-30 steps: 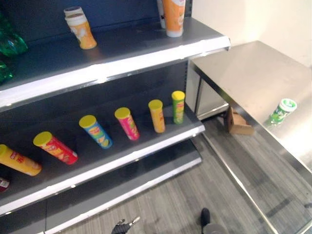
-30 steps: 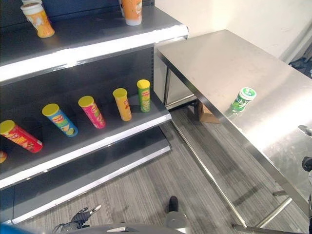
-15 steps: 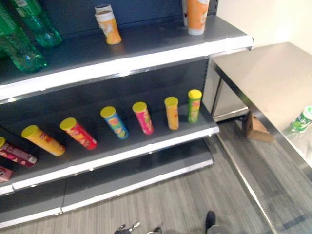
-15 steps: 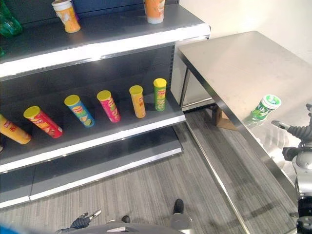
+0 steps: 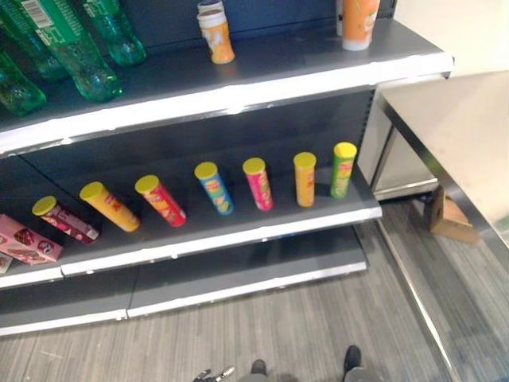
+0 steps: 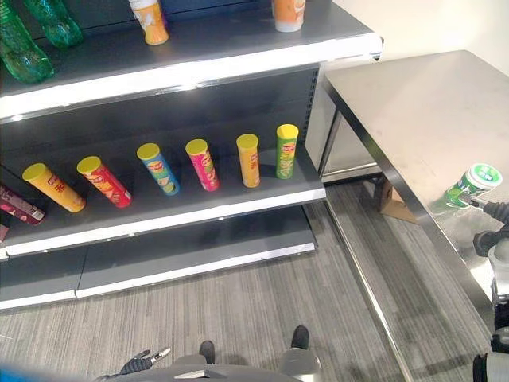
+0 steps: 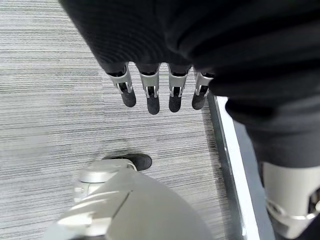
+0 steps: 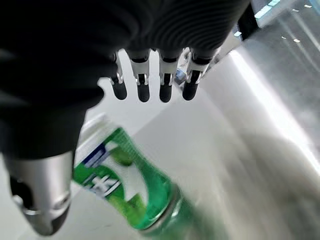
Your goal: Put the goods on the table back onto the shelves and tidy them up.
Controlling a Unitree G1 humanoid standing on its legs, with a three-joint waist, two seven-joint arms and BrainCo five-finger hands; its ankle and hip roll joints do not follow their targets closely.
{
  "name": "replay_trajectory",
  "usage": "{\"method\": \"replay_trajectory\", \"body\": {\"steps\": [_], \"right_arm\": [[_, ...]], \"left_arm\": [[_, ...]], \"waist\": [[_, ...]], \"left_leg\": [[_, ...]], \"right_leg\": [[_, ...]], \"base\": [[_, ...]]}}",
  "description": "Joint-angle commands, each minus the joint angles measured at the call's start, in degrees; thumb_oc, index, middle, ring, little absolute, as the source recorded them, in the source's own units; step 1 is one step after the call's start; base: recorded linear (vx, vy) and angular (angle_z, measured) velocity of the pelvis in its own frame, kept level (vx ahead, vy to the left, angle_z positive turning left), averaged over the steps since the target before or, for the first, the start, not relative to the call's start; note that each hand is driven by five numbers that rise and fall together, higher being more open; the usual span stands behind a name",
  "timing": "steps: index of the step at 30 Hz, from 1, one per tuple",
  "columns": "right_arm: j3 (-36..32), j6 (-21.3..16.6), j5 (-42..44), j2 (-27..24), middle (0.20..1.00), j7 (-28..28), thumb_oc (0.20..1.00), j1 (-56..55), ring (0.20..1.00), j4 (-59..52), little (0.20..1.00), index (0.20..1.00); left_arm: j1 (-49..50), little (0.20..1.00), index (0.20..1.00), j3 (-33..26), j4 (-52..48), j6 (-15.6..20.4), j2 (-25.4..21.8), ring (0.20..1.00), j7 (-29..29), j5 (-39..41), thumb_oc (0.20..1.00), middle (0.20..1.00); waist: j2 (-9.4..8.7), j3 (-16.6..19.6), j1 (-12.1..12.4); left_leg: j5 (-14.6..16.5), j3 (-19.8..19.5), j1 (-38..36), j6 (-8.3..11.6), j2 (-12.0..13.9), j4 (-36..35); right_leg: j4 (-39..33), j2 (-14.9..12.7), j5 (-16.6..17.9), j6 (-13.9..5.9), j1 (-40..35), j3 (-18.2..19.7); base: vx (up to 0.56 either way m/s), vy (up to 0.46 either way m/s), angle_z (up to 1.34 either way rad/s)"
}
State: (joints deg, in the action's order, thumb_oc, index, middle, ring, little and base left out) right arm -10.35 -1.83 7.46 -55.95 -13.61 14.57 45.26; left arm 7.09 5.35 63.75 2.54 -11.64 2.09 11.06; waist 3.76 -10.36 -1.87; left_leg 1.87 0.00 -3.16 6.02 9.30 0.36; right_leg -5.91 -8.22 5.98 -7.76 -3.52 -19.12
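Left eye view: the shelf unit (image 5: 238,95) dominates, and everything else is placed against it. On its upper board stand green bottles (image 5: 75,48) toward the left end, an orange cup (image 5: 216,33) near the middle and a larger orange tub (image 5: 359,20) at the right end. The middle board carries a row of yellow-lidded tube cans (image 5: 256,182), upright at the right end and leaning more toward the left, with a pink packet (image 5: 28,245) lying flat at the far left. A cardboard piece (image 5: 449,223) sits on the floor to the right of the shelf unit, under the table edge.

Right eye view: the steel table (image 6: 413,103) stands just right of the shelf unit. The green can (image 6: 469,185), the item to be shelved, stands on the table well apart from the shelves. The right hand (image 6: 495,223) is just beside it, one finger reaching to the can. The left hand (image 6: 143,363) hangs low over the floor, in front of the shelf unit.

Left wrist view: its fingers (image 7: 150,95) hang straight and relaxed above the floor, holding nothing.

Right wrist view: fingers (image 8: 150,82) extended and spread, thumb apart, the can lying between thumb and fingers but not clamped.
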Motion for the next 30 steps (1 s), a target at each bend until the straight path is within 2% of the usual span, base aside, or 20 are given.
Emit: {"method": "replay_trajectory", "body": {"steps": [1, 13, 15, 20, 24, 30], "right_arm": [[4.1, -2.1, 1.4, -3.4, 1.000, -1.2, 1.000, 5.8, 1.000, 3.2, 1.000, 1.000], [10.5, -0.8, 0.5, -4.2, 1.000, -2.3, 1.000, 15.0, 1.000, 15.1, 1.000, 1.000], [11.6, -0.3, -0.3, -4.0, 0.200, -2.2, 0.200, 15.7, 0.200, 17.0, 0.200, 0.200], [12.9, 0.1, -1.3, -4.4, 0.200, -1.8, 0.200, 16.7, 0.200, 18.6, 0.200, 0.200], [11.9, -0.3, -2.5, -4.7, 0.200, -2.7, 0.200, 14.8, 0.200, 14.9, 0.200, 0.200], [3.2, -1.5, -3.4, -5.0, 0.200, -6.6, 0.200, 5.8, 0.200, 2.2, 0.200, 0.200]], "left_arm": [[-1.8, 1.000, 1.000, 2.4, 0.1, 1.5, -4.7, 1.000, 0.8, 1.3, 1.000, 1.000], [-1.1, 1.000, 1.000, 3.4, 0.9, 1.8, -3.7, 1.000, 2.0, 2.7, 1.000, 1.000], [-1.0, 1.000, 1.000, 3.4, 1.4, 1.8, -3.3, 1.000, 2.2, 2.7, 1.000, 1.000], [-0.7, 1.000, 1.000, 3.4, 1.3, 1.9, -3.2, 1.000, 2.3, 2.7, 1.000, 1.000], [-0.9, 1.000, 1.000, 2.7, 1.2, 1.8, -3.6, 1.000, 2.6, 2.7, 1.000, 1.000], [-1.2, 1.000, 1.000, 1.3, 0.5, 1.5, -3.7, 1.000, 2.9, 1.9, 1.000, 1.000]], "waist": [[-4.44, 2.0, 1.4], [-4.21, 2.0, 2.4], [-4.27, 1.9, 2.6], [-4.22, 1.8, 2.7], [-4.29, 1.7, 2.4], [-4.24, 1.9, 1.3]], "left_leg": [[-5.6, 2.2, 2.1, 6.17, 2.7, 0.5], [-7.2, 1.8, 1.1, 7.05, 3.3, -1.7], [-7.5, 1.7, 1.0, 7.13, 3.5, -1.9], [-7.9, 1.4, 0.8, 7.25, 3.7, -2.0], [-8.1, 1.5, 0.7, 7.36, 3.9, -1.7], [-8.1, 2.0, 0.2, 7.39, 4.4, -0.8]], "right_leg": [[3.8, 2.4, -10.8, 1.94, -2.2, 1.7], [3.3, 3.0, -10.7, 1.90, -2.5, 1.1], [3.2, 3.2, -10.8, 1.97, -2.7, 1.1], [3.2, 3.4, -11.0, 2.07, -2.8, 1.0], [3.2, 3.6, -11.1, 2.17, -3.0, 1.1], [3.3, 3.9, -11.4, 2.38, -3.2, 1.8]], "base": [[0.03, -0.023, 0.05], [0.01, -0.005, 0.05], [0.00, -0.008, 0.02], [0.00, -0.001, 0.01], [0.00, 0.000, 0.00], [0.00, -0.002, -0.01]]}}
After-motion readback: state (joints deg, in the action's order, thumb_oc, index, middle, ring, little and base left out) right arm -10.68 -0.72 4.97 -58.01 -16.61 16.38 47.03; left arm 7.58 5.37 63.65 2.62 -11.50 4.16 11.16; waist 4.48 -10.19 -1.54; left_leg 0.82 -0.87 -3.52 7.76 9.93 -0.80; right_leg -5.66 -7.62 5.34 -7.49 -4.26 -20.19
